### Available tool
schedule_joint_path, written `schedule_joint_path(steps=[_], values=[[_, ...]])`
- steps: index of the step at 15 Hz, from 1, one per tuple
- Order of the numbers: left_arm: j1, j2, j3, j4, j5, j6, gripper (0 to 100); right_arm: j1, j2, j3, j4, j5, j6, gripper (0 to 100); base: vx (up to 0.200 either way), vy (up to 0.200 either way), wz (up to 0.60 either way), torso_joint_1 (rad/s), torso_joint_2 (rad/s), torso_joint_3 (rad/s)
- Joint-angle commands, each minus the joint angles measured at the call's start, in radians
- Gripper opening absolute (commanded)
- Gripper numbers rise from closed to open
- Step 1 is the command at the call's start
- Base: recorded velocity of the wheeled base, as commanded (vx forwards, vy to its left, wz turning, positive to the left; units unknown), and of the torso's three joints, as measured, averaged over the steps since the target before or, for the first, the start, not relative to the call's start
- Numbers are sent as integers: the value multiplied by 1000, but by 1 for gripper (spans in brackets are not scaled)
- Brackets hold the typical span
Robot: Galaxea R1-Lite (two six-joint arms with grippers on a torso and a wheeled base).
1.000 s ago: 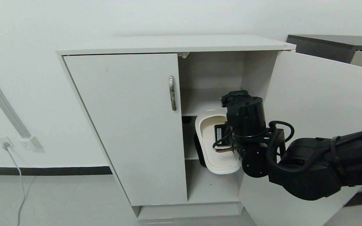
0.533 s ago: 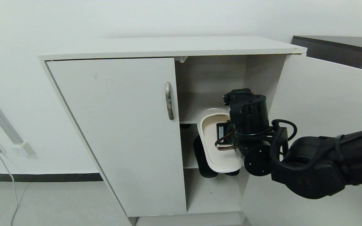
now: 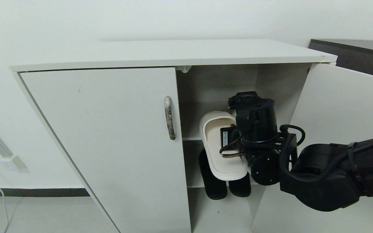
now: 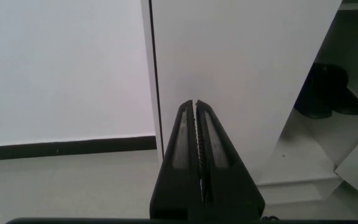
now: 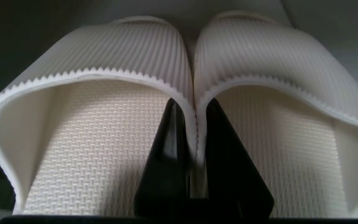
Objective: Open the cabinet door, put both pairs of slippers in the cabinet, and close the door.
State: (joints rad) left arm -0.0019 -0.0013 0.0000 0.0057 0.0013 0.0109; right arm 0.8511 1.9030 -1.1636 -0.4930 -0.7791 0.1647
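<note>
Smooth white cabinet [image 3: 108, 136]; right gripper [image 5: 195, 121] pinches ribbed cream slippers [image 5: 92, 81].

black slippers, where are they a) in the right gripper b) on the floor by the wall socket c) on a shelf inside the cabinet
c: the pair of black rubber slippers rests on a shelf inside the white wooden cabinet, below the white ribbed slippers that the right gripper pinches.

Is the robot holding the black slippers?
No, the right gripper pinches the white slippers; the black slippers lie on a shelf.
</note>
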Motion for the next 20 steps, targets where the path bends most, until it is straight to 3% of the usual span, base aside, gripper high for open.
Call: schedule_joint_path(steps=[1, 4, 6, 9, 15, 20], values=[[0, 1, 0, 0, 0, 0, 0, -6, 13, -5, -15, 18, -2, 0, 0, 0, 0, 0, 0, 0], [0, 1, 0, 0, 0, 0, 0, -44, 53, -25, -73, 110, -54, 0, 0, 0, 0, 0, 0, 0], [0, 1, 0, 0, 2, 0, 0, -78, 84, -88, -41, 179, -59, 0, 0, 0, 0, 0, 0, 0], [0, 1, 0, 0, 2, 0, 0, -119, 149, -229, 70, 179, -42, 0, 0, 0, 0, 0, 0, 0], [0, 1, 0, 0, 5, 0, 0, -155, 246, -401, 86, 120, -53, 0, 0, 0, 0, 0, 0, 0], [0, 1, 0, 0, 5, 0, 0, -162, 265, -429, 88, 112, -67, 0, 0, 0, 0, 0, 0, 0]])
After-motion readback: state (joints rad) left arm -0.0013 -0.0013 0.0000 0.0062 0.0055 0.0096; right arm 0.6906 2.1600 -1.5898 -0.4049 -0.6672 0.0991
